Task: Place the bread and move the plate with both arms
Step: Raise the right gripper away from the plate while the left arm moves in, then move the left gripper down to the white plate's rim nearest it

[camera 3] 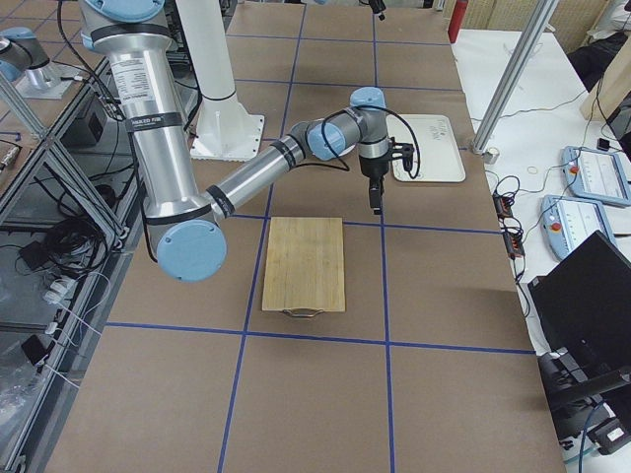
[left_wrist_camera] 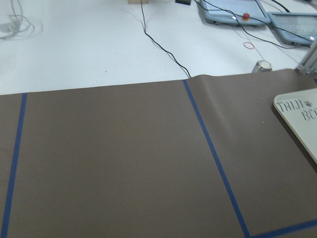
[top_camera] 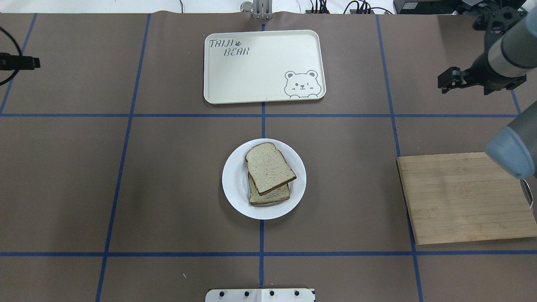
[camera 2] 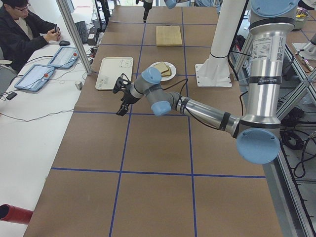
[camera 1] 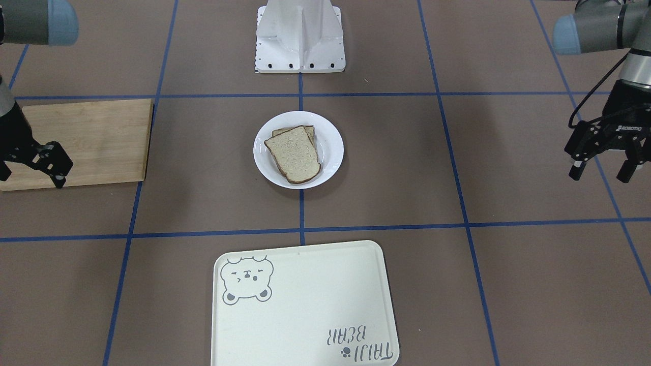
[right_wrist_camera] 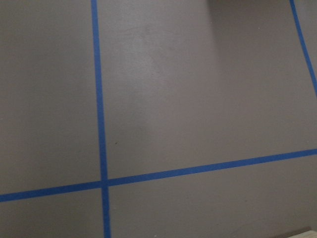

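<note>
The plain slice of bread (camera 1: 293, 155) (top_camera: 268, 167) lies on top of a second slice (top_camera: 272, 196) that is mostly hidden. Both sit on the round white plate (camera 1: 333, 147) (top_camera: 235, 184) at the table's middle. My left gripper (camera 1: 601, 172) hangs open and empty above the table, far off to the plate's side; in the overhead view it shows at the left edge (top_camera: 19, 63). My right gripper (camera 1: 30, 173) (top_camera: 449, 79) is open and empty over the bare table beside the wooden board, far on the plate's other side. Neither wrist view shows the plate or the bread.
A cream bear-print tray (camera 1: 305, 305) (top_camera: 260, 63) lies beyond the plate on the operators' side; its corner shows in the left wrist view (left_wrist_camera: 302, 114). A wooden cutting board (camera 1: 91, 142) (top_camera: 465, 197) lies on my right side. The white robot base (camera 1: 300, 35) stands behind the plate.
</note>
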